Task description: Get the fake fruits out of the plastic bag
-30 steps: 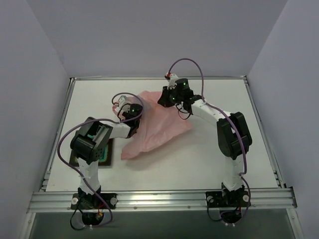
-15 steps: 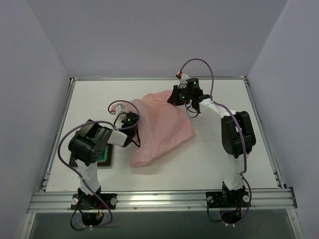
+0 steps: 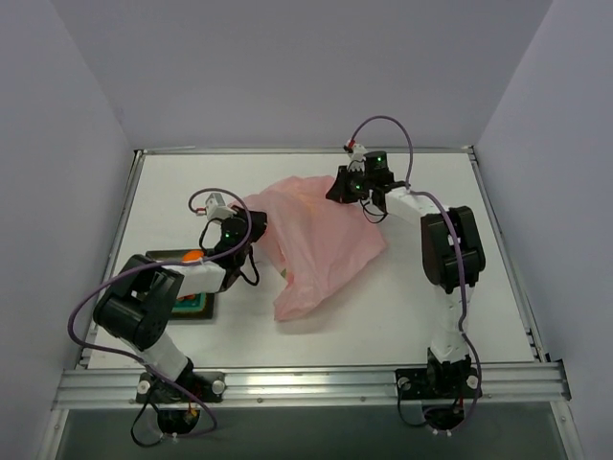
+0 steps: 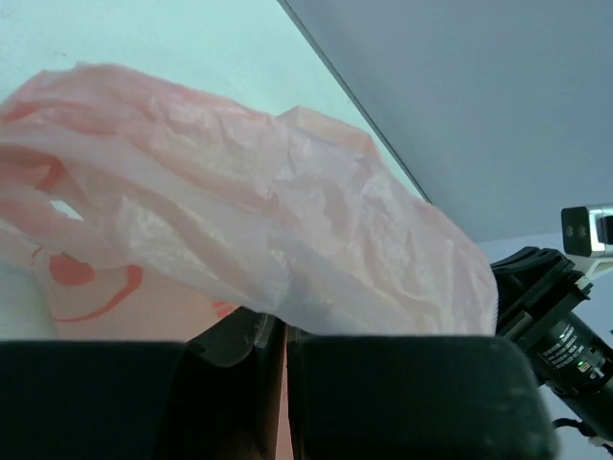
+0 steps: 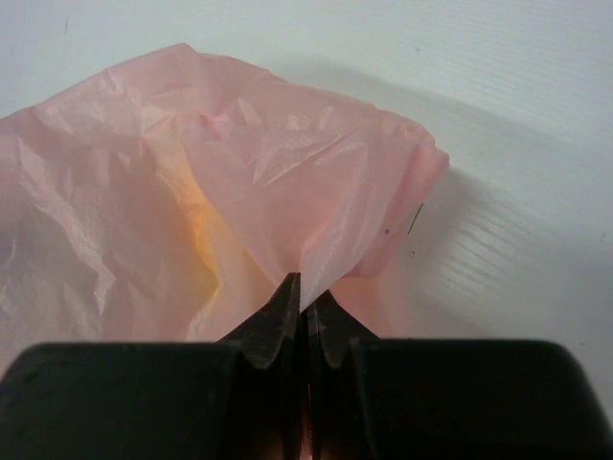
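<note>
Two grippers are shut tight on the plastic bag (image 3: 326,251), which lies in the middle of the table (image 3: 431,278), nearer the far edge. The left gripper (image 4: 284,331) pinches a fold on the bag's left side, and the right gripper (image 5: 305,299) pinches its far end. The bag looks thin, light and floppy, so a bunched fold is the best place to hold it. One orange fruit (image 3: 193,256) sits on the tray (image 3: 187,305) by the left edge.

plastic bag (image 3: 326,240): pink, translucent, crinkled, draped mid-table, two edges lifted. Orange fruit (image 3: 194,256) outside, left of bag.
</note>
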Tool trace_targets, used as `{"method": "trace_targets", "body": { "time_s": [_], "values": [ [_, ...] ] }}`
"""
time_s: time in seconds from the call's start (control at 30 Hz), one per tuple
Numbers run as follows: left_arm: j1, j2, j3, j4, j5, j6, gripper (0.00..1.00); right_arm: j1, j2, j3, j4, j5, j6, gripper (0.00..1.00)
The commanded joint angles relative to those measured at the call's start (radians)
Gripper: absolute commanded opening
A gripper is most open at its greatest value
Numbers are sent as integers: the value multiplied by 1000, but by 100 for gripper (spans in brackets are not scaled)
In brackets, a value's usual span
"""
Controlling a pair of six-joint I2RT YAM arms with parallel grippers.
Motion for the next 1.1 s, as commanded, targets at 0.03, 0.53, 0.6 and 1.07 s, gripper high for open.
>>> {"method": "trace_targets", "body": {
  "time_s": [0.03, 0.53, 0.6, 1.07],
  "values": [
    [-3, 2, 70, -39, 66, 45, 2, -1, 8, 50, 17, -79, -18, 0],
    [-10, 164, 160, 5, 159, -4, 92, 82, -230, 39, -60, -70, -76, 0],
    [-8, 194, 170, 8, 159, -19, 95, 82, -242, 22, -60, -63, -75, 0],
    [-28, 238, 162, 75, 159, -54, 90, 170, -336, -24, -26, -37, -39, 0]
  ]
}}
